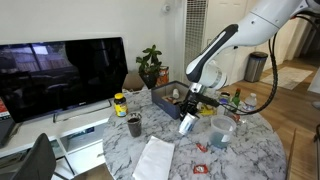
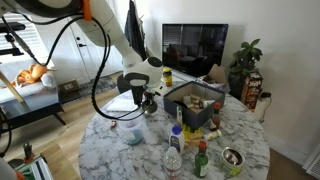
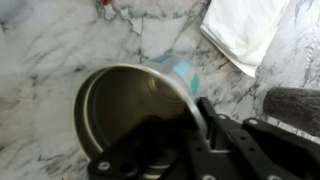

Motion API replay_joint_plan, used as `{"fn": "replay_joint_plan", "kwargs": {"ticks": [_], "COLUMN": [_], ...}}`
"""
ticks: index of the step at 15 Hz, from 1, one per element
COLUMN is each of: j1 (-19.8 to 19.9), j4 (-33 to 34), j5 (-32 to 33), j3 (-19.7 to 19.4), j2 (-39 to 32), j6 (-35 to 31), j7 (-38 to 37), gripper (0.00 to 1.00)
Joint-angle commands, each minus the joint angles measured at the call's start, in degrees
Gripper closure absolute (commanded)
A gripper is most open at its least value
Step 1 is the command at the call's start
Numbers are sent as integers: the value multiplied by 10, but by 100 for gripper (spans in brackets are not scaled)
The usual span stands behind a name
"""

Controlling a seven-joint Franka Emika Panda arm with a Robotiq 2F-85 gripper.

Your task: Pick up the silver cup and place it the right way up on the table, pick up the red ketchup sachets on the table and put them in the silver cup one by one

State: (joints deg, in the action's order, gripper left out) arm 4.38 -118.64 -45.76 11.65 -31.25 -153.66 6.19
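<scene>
My gripper [image 1: 189, 108] is shut on the silver cup [image 1: 187, 124] and holds it tilted just above the marbled table [image 1: 250, 150]. In the wrist view the cup [image 3: 120, 105] fills the lower left with its dark inside facing the camera, and its rim is pinched between my fingers [image 3: 195, 115]. The gripper and cup also show in an exterior view [image 2: 149, 103]. Two red ketchup sachets [image 1: 202, 148] [image 1: 197, 168] lie on the table in front of the cup. A red scrap [image 3: 105, 4] shows at the top edge of the wrist view.
A dark cup [image 1: 133, 125] [image 3: 295, 105] stands near a white napkin [image 1: 155, 160] [image 3: 245, 30]. A clear plastic cup [image 1: 222, 133] [image 2: 133, 133] is beside the gripper. A dark box of items [image 2: 192, 102] and several bottles [image 2: 176, 150] crowd one side of the table.
</scene>
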Motion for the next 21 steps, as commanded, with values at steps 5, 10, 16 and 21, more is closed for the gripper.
{"fn": "replay_joint_plan", "kwargs": {"ticks": [5,10,16,21], "j1": [-92,-190,-236,-251], "j4": [-64,-81,-60,-51], "j5": [148,365,483,523], "j3": [-66,-153,-168,-174], "j2": [72,89,63,42], "j6": [6,-4,10,8], "j7": [-133,-332,-411,-431], "gripper": [99,99,99,98]}}
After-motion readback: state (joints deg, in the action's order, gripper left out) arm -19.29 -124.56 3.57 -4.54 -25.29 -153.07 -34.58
